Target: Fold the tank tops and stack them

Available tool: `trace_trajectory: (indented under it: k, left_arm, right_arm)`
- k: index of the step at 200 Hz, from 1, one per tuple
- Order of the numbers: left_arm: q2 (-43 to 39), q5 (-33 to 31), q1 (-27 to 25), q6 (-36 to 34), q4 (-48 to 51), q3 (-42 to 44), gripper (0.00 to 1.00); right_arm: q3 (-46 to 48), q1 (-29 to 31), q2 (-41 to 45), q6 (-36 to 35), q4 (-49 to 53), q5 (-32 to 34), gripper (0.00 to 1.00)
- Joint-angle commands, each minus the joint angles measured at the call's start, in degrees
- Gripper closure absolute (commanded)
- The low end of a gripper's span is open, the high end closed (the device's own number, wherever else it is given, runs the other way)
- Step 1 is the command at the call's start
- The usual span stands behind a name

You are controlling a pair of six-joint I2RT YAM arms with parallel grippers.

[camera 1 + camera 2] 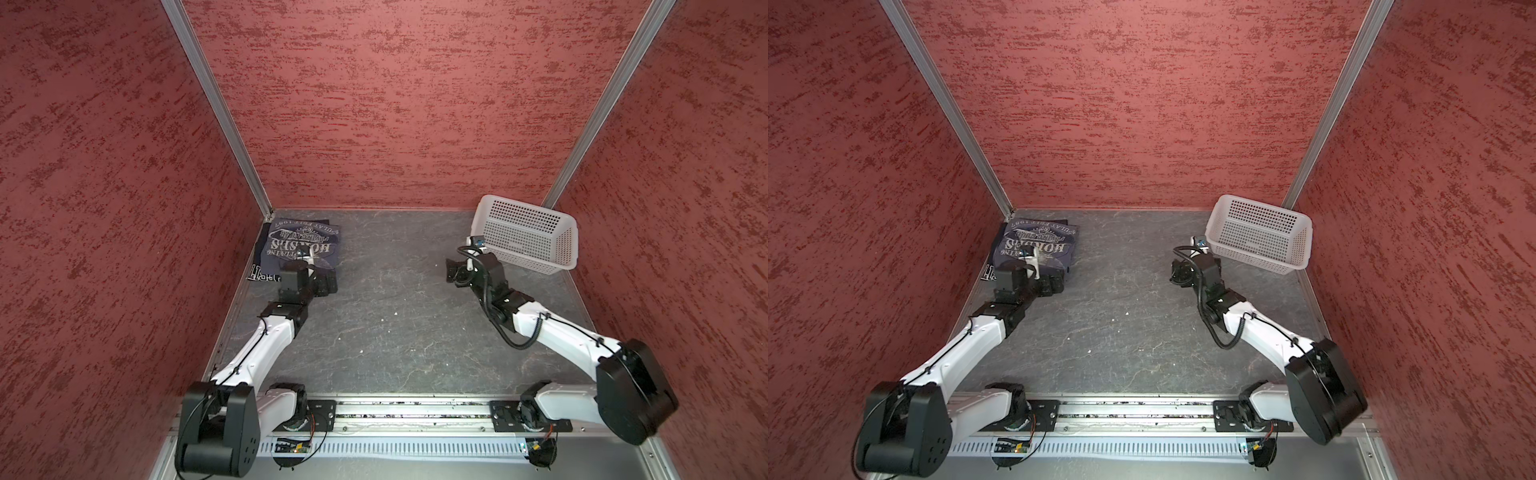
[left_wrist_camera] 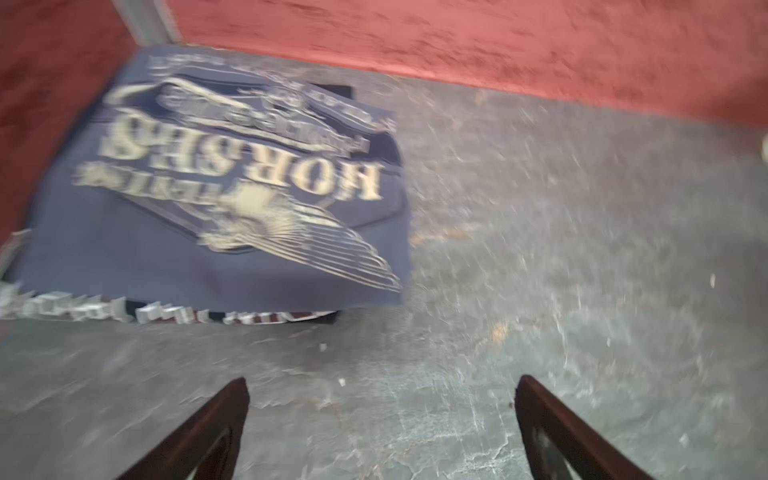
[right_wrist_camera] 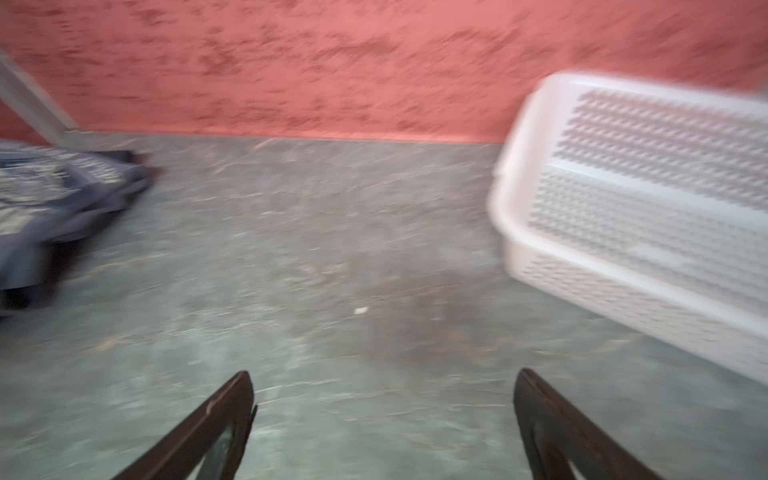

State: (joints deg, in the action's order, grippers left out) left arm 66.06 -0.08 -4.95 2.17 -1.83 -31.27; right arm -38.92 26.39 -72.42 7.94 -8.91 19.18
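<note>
Left claw (image 2: 382, 379), right claw (image 3: 384, 373) gape (empty).

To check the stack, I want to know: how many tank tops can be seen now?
2. The blue-grey HORSES top lies folded in the far left corner; the dark top lies under it, only its printed edge showing. Others could be hidden beneath.

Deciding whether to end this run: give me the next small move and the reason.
Probably retract the left gripper and right gripper to rest. Both are open and empty, and the blue-grey tank top lies folded on the dark tank top in the corner, so nothing seems left to fold.
</note>
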Motion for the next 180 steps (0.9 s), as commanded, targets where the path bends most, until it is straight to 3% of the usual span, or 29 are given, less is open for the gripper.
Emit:
trace_trajectory:
  k: [1,32,59,75,85,91,102,112,123,163,180]
  left_arm:
    - [4.22,1.85,-0.28,-7.56,-18.53,2.21,0.0]
    - [14.0,4.54,1.82,-9.65,-32.39,4.4,0.0]
    - [17.17,11.54,7.2,-5.62,-41.45,7.65,0.0]
    - [22.76,13.59,9.39,-3.23,-54.28,10.94,0.0]
    - [20.93,13.88,9.62,-3.52,-47.89,9.57,0.0]
    - [21.62,13.61,9.56,-3.23,-49.12,9.23,0.0]
    - [21.8,13.31,9.66,-3.06,-49.54,9.75,0.0]
    - [21.89,12.78,9.48,-3.06,-49.59,9.73,0.0]
    - [21.78,12.76,9.42,-3.14,-49.46,9.69,0.0]
    - [21.84,10.92,9.14,-2.78,-49.32,9.58,0.0]
    - [21.79,8.16,8.55,-2.52,-48.95,9.46,0.0]
  right_arm:
    - [7.36,-6.26,3.97,-10.56,-11.14,9.19,0.02]
    - [14.12,-16.62,-0.69,-8.75,-23.45,6.81,0.02]
    - [17.15,-18.58,-8.46,-11.84,-38.49,2.2,0.02]
    - [20.3,-19.92,-10.17,-13.95,-49.38,-3.69,0.01]
    - [20.88,-22.43,-11.89,-12.19,-51.08,-7.6,0.01]
    - [20.85,-24.04,-12.12,-10.21,-50.76,-8.63,0.01]
    - [22.83,-27.8,-13.67,-8.08,-55.26,-16.25,0.01]
    - [24.1,-28.84,-17.45,-7.53,-61.95,-17.74,0.02]
    - [23.19,-29.08,-15.03,-7.93,-55.97,-19.67,0.01]
    - [24.09,-28.79,-16.14,-3.88,-59.64,-7.5,0.01]
    - [24.2,-28.77,-16.15,-3.69,-59.98,-6.82,0.01]
